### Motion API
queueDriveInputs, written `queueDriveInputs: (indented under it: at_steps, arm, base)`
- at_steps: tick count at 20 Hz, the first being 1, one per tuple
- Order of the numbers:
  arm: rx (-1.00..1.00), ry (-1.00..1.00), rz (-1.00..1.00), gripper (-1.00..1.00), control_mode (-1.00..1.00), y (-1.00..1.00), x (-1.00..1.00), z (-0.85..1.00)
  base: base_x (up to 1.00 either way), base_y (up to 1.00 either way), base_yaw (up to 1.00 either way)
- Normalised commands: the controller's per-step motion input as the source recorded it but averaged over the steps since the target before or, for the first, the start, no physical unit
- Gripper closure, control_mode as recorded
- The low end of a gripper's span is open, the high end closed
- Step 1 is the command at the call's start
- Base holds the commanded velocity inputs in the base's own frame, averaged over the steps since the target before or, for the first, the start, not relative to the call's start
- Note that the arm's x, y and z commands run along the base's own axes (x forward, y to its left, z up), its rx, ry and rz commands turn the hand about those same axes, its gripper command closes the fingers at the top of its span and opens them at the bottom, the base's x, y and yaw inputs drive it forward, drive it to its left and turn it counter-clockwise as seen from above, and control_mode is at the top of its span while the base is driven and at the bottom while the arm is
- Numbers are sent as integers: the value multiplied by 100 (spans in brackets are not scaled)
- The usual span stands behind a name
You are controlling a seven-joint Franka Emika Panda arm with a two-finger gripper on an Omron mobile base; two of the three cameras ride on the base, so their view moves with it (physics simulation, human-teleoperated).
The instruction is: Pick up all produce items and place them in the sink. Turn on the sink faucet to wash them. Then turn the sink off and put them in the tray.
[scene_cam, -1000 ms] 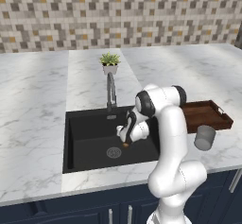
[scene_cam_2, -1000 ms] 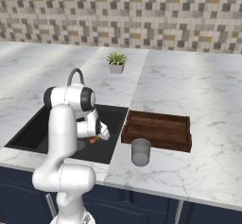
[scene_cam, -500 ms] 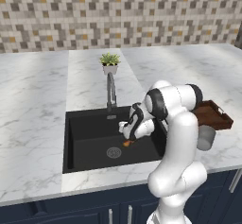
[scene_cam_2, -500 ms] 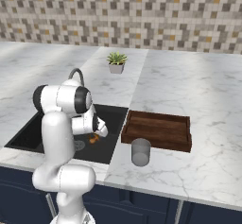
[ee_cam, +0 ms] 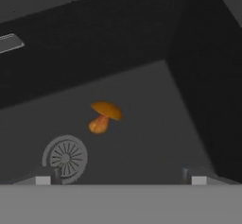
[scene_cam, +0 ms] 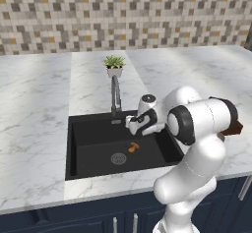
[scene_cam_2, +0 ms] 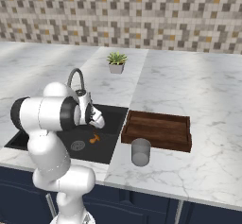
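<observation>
Mushroom [ee_cam: 105,116] lies loose on the floor of the sink [scene_cam: 93,136], tipped on its side just beside the round drain [ee_cam: 65,157], with nothing touching it. The tool [scene_cam: 134,127] hangs above it inside the basin, jaws spread wide and holding nothing. With the produce in the basin, the step in hand is judged to be turning on the faucet [scene_cam: 115,94], which rises at the back rim close to the tool. To do it well, the arm would lift clear of the basin wall, approach the faucet's base from the side, and push its handle gently rather than the thin spout. The tray [scene_cam_2: 158,130] waits on the counter [scene_cam_2: 198,100] right of the sink, the grey cup [scene_cam_2: 141,151] in front of it.
</observation>
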Motion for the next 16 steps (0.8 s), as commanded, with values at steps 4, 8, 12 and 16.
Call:
queueDriveInputs:
  at_steps: [4, 8, 12, 16]
  arm:
    - [1, 0, 2, -100, -100, -7, -1, 78]
    - [5, 4, 6, -100, -100, -12, 1, 49]
    - [11, 10, 5, -100, -100, -5, 12, 11]
    - [12, 2, 8, -100, -100, 0, 17, 0]
  base:
    - [0, 0, 0]
    - [0, 0, 0]
    - [0, 0, 0]
    - [0, 0, 0]
